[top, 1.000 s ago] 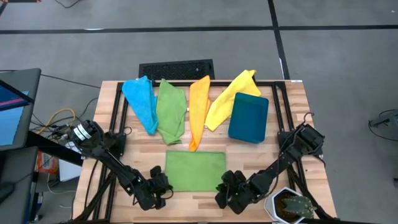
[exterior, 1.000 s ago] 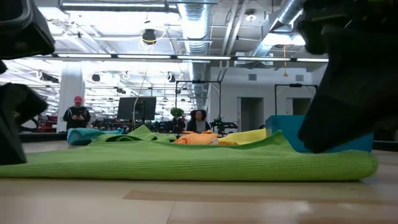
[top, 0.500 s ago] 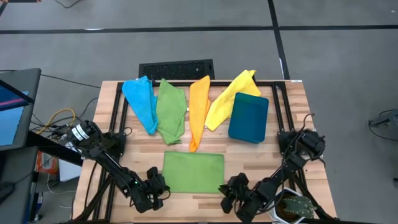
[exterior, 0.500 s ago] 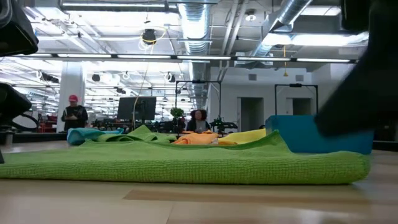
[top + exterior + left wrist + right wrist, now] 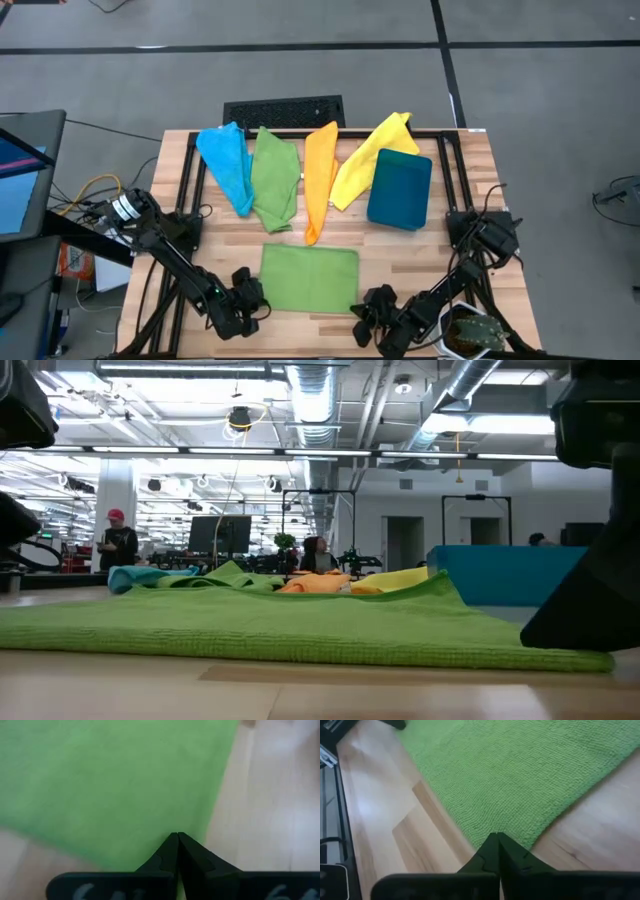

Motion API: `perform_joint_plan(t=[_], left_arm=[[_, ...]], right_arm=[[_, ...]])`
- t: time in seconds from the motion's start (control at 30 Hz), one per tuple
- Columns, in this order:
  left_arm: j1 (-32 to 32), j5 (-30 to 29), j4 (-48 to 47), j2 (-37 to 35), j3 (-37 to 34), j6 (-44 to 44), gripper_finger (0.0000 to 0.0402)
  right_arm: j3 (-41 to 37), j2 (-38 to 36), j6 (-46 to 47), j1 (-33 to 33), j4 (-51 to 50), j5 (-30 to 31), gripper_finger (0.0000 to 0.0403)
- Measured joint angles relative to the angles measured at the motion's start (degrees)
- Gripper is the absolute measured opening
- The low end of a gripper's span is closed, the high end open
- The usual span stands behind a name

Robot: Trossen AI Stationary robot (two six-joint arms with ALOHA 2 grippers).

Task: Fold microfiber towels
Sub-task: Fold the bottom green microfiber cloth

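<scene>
My right gripper [image 5: 362, 313] & left gripper [image 5: 252, 297] were both pinched shut on the near corners of the flat green towel [image 5: 309, 279], spread at the table [image 5: 440, 250] front; other towels [image 5: 300, 165] fanned behind.

Bright overhead lighting; left wrist view blurred.

Five microfiber towels: two green [image 5: 309, 279] [image 5: 274, 178] (one flat, near), one light blue [image 5: 228, 160], one orange [image 5: 319, 172], one yellow [image 5: 366, 157]. One teal bin [image 5: 400, 188]. One potted plant [image 5: 470, 330]. Two grippers [image 5: 250, 303] [image 5: 368, 315].
</scene>
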Motion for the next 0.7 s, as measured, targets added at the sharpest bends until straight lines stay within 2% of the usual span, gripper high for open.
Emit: perform_joint_plan(t=[0.13, 0.27, 0.37, 0.47, 0.6, 0.7], left_arm=[[-0.1, -0.5, -4.9, -4.3, -0.2, 0.0, 0.0000], [0.0, -4.6, -4.0, -7.2, -0.1, 0.0, 0.0000], [0.0, -12.6, 3.2, -8.1, 0.0, 1.2, 0.0000], [1.1, -17.2, 13.9, -7.0, 0.0, 8.8, 0.0000], [4.6, -15.5, 26.7, -3.2, 0.1, 19.2, 0.0000], [7.8, -12.3, 33.8, 0.6, 0.1, 24.0, 0.0000]], right_arm=[[-0.2, -0.1, -1.1, -0.1, 1.0, 0.1, 0.0015], [-0.2, -0.5, -3.3, -0.3, 3.1, 0.3, 0.0030], [1.0, -1.2, -7.0, -0.9, 3.0, 0.8, 0.0035], [2.4, -2.7, -11.6, -1.4, 3.7, 1.8, 0.0034], [3.6, -3.9, -17.4, -2.3, 3.0, 1.7, 0.0033], [5.4, -4.1, -22.9, -3.0, 1.2, -1.7, 0.0043]])
